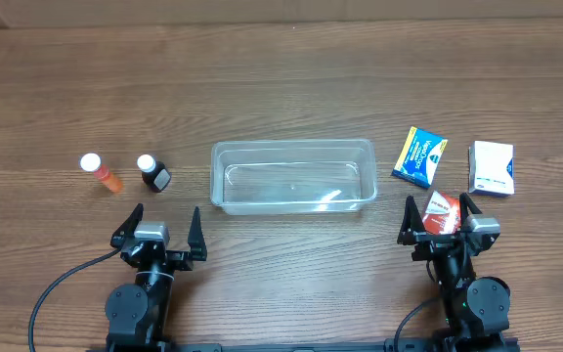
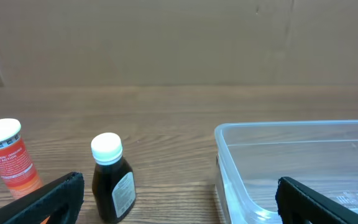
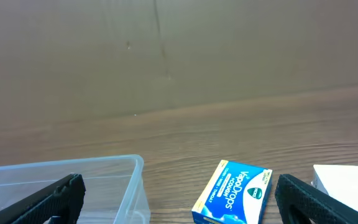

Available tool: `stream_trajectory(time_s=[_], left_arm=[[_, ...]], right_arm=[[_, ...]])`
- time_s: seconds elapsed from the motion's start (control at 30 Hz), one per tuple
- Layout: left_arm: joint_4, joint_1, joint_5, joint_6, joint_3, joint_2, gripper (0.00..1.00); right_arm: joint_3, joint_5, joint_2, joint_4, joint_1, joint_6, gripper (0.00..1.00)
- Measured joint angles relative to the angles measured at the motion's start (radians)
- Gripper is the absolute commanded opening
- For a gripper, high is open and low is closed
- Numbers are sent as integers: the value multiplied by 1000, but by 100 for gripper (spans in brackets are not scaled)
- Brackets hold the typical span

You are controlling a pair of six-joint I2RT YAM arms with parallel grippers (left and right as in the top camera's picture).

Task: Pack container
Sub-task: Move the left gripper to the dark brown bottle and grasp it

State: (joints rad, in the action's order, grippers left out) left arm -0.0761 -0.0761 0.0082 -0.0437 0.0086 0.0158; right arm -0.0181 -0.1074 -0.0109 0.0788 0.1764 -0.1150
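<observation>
Gaping left pincer [image 1: 167, 213], right pincer [image 1: 439, 205] spread too, red packet [image 1: 445, 211] seemingly between its tips, seen overhead only

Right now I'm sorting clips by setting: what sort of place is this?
Likely a robot lab bench: a wood-grain table, left gripper and right gripper at its edge, a clear tub near a dark bottle.

Blue box [image 3: 232, 194] reads "VapoDrops" w/ smaller "+ COUGH" under it, seen in right wrist view. Labels on orange bottle [image 2: 11, 158], dark bottle [image 2: 120, 190], white box [image 1: 491, 168] & faint print on container [image 2: 229, 162] bottom: too small/blurred to read.
</observation>
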Motion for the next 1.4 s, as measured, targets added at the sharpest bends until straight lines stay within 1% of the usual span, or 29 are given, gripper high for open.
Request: stream_trajectory(time_s=[0.53,0.63,0.7,0.77,0.8,0.83,0.87,0.9,1.0,1.03,1.07,1.13,1.17,1.2,1.23,1.27,1.33,1.4], left_arm=[[0,0,0,0,0,0,100],[7,0,4,-1,0,0,100],[18,0,8,-27,0,0,100],[3,0,8,-90,3,0,100],[-32,0,6,-116,14,0,100],[-98,0,5,-135,46,0,100],[-185,0,2,-151,113,5,100],[-235,0,-1,-160,160,11,100],[-385,0,-9,-169,397,110,100],[-486,0,-21,-173,485,166,100],[-517,0,-32,-177,534,211,100],[-700,0,-53,-188,707,369,100],[-798,0,-62,-190,846,501,100],[-878,0,-63,-191,917,564,100],[-1004,0,-58,-191,1014,646,100],[-1082,0,-52,-192,1085,714,100],[-1195,0,-45,-192,1131,787,100],[-1253,0,-41,-193,1136,843,100]], right_arm=[[0,4,0,0,0,0,100],[0,35,0,0,0,-31,100],[0,58,0,19,0,-49,100],[-15,53,-2,94,0,-61,100],[-36,48,-3,136,0,-65,100],[-88,39,-15,229,0,-68,100],[-142,28,-41,273,0,-68,100],[-188,24,-63,305,0,-69,100],[-388,14,-212,439,0,-81,100],[-466,12,-285,501,0,-91,100],[-546,14,-361,564,0,-100,100],[-701,26,-523,701,0,-109,100],[-806,42,-634,811,0,-116,100],[-895,57,-726,938,0,-120,100],[-970,77,-807,1014,-2,-122,100],[-1030,97,-874,1075,-3,-121,100],[-1115,131,-983,1188,-5,-120,100],[-1132,144,-1041,1215,-5,-120,100]])
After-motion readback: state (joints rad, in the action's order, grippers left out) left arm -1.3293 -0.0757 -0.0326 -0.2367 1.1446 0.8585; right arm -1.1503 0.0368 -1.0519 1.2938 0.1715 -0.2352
